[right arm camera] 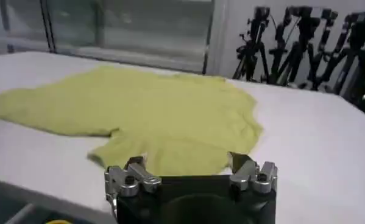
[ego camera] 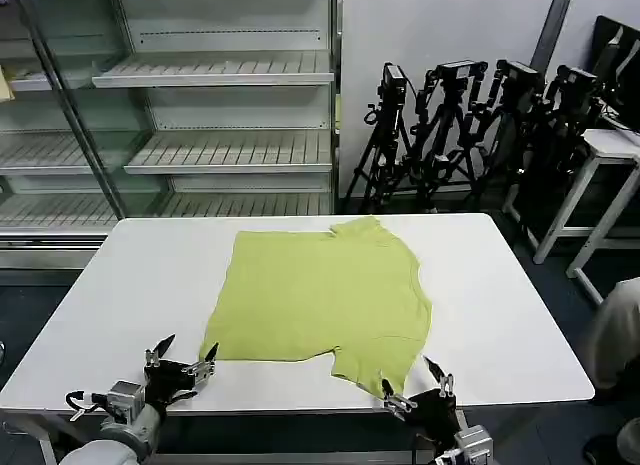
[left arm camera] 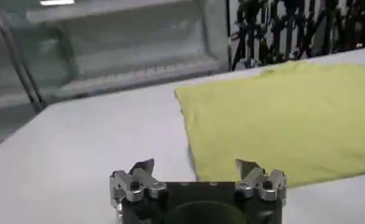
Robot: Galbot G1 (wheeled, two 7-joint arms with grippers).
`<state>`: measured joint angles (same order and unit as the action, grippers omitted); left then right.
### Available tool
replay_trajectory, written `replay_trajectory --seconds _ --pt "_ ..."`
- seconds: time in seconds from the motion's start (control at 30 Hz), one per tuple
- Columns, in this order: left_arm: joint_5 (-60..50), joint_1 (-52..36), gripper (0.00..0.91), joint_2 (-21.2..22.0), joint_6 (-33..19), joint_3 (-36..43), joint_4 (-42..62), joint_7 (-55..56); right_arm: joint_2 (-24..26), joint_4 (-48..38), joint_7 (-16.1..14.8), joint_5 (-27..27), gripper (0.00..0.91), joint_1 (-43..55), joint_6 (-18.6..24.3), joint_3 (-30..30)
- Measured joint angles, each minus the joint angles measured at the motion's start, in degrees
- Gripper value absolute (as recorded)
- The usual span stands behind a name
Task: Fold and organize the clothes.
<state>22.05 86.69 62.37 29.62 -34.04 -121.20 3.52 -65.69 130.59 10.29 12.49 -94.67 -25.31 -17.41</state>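
The lime T-shirt [ego camera: 325, 300] lies spread flat on the white counter [ego camera: 500, 315], with its near sleeve reaching toward the counter's front edge. The left pincer [ego camera: 181, 359] hovers at the front edge of the counter, with its fingers spread wide and holding nothing; the bottom corner of the T-shirt [left arm camera: 279, 122] lies just ahead of it and a little toward the right pincer, not touching it. The right pincer [ego camera: 415, 380] is also at the front edge, open and empty, and the near sleeve of the T-shirt [right arm camera: 170, 122] lies directly in front of its fingertips, very close. Well beyond both pincers stand empty shelves [ego camera: 215, 70] and black tripods [ego camera: 470, 125]
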Motion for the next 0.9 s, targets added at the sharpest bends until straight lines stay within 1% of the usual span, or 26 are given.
replay_trajectory --seconds 0.17,0.2,0.23,0.27,0.3,0.33,0.37,0.4,0.77,0.8,0.9 --pt "0.76 -0.64 0.907 0.16 1.2 0.34 0.78 0.07 -0.05 0.09 1.06 0.75 0.907 -0.47 -1.12 0.99" --pt "0.9 -0.76 0.907 0.23 1.39 0.34 0.96 0.08 0.0 0.1 1.13 0.92 0.786 -0.46 -1.35 1.09" --pt "0.96 -0.84 0.907 0.25 1.57 0.34 1.12 0.1 0.03 0.11 1.21 1.04 0.091 -0.47 -1.49 1.19" --pt "1.04 -0.95 0.907 0.3 1.73 0.35 1.32 0.16 0.06 0.12 1.26 1.19 0.0 -0.49 -1.58 1.3" --pt "1.06 -1.08 0.907 0.33 1.87 0.35 1.51 0.26 0.12 0.12 1.33 1.37 0.0 -0.48 -1.65 1.36" --pt "1.14 -1.18 0.584 0.36 1.98 0.34 1.69 0.33 0.13 0.14 1.45 1.51 0.0 -0.46 -1.71 1.41" --pt "1.24 -1.2 0.111 0.35 2.06 0.31 1.86 0.35 0.13 0.22 1.53 1.7 0.0 -0.47 -1.8 1.5" --pt "1.34 -1.16 0.01 0.33 2.12 0.26 1.95 0.32 0.13 0.35 1.62 1.85 0.0 -0.45 -1.97 1.59" --pt "2.32 -0.63 0.01 0.81 2.65 0.44 1.57 -0.47 -0.42 0.89 2.23 2.07 0.0 -1.12 -2.15 2.25" --pt "2.33 -0.67 0.02 0.88 2.7 0.49 1.57 -0.51 -0.45 0.94 2.24 2.07 0.0 -1.15 -2.12 2.32" --pt "2.41 -0.88 0.01 1.13 2.84 0.79 1.5 -0.64 -0.41 0.98 2.25 2.06 0.0 -1.19 -1.85 2.41"
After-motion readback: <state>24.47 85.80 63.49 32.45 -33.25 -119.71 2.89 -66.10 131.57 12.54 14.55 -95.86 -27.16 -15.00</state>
